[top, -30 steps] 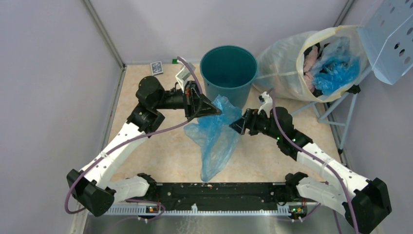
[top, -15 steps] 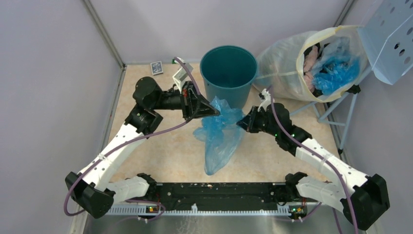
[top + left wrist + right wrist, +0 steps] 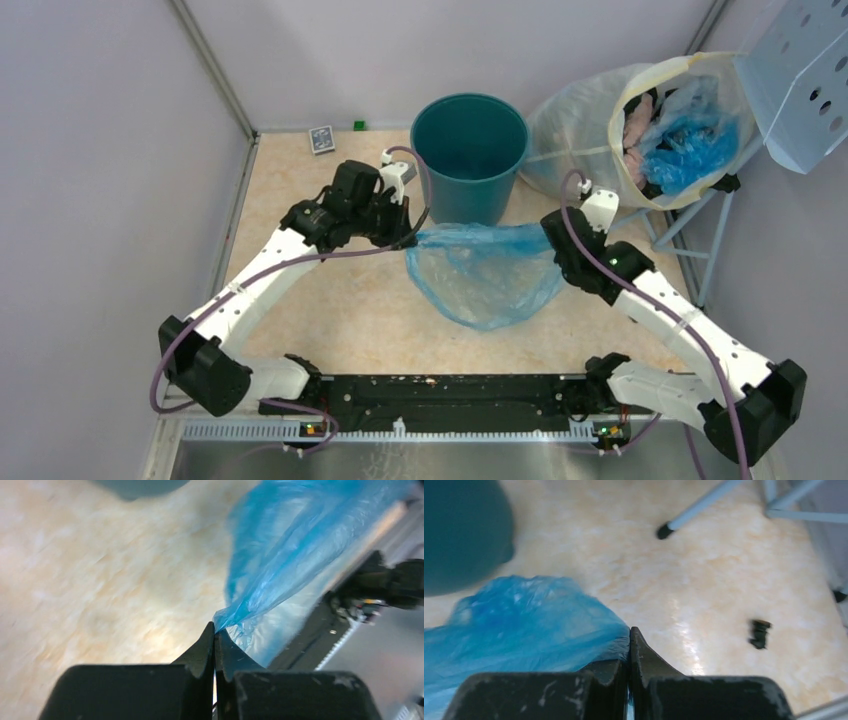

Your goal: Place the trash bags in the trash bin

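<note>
Beige bench [image 3: 330, 310]; bag [image 3: 485, 265], bunched 1 s ago, now taut btwn left tool [image 3: 409, 238] & right tool [image 3: 551, 240], both clamped on it; I reckon bin [image 3: 470, 150] next.

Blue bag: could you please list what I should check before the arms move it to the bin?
1. Left gripper shut on a bag corner: ok.
2. Right gripper shut on the opposite corner: ok.
3. Bag's top edge taut between the grippers: ok.
4. Bin upright, mouth unobstructed: ok.
5. Bag above the bin: not ok, it hangs on the bin's near side.
6. Bag's bottom lifted off the table: cannot tell.
</note>
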Controlling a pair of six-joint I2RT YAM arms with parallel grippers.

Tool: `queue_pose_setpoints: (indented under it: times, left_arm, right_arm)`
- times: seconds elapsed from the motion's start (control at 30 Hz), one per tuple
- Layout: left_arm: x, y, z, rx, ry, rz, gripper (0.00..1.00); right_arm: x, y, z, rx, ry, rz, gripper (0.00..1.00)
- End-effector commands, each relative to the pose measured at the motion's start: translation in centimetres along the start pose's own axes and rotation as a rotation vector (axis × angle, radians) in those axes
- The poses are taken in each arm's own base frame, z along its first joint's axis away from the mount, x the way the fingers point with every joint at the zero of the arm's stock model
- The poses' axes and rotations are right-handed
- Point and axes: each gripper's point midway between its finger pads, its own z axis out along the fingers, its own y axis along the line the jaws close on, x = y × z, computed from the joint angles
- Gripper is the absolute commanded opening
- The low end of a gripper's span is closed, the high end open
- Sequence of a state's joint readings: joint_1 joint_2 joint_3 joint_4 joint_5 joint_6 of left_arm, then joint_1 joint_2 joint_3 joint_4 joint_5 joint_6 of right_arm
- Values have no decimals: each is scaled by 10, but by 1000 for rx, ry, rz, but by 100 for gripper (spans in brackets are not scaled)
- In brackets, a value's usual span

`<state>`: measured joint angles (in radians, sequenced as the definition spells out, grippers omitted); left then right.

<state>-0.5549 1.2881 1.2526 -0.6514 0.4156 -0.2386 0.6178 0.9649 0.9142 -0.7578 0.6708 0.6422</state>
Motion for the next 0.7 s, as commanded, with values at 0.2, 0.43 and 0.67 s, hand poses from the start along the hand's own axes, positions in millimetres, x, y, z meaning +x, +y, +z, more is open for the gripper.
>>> queue_pose_setpoints:
  times: [0.2,0.43,0.67]
  left_arm:
    - [18,52,8,-278,76,-88,0]
    - [-1,11,23,-32,9,-103,0]
    - [-1,-5,28,59,28,-170,0]
  right_arm:
    - [14,-8,-3,24,100,-207,35]
    - [10,54,-52,-534,0,-155,67]
    - [14,101,-85,-861,-1,-192,12]
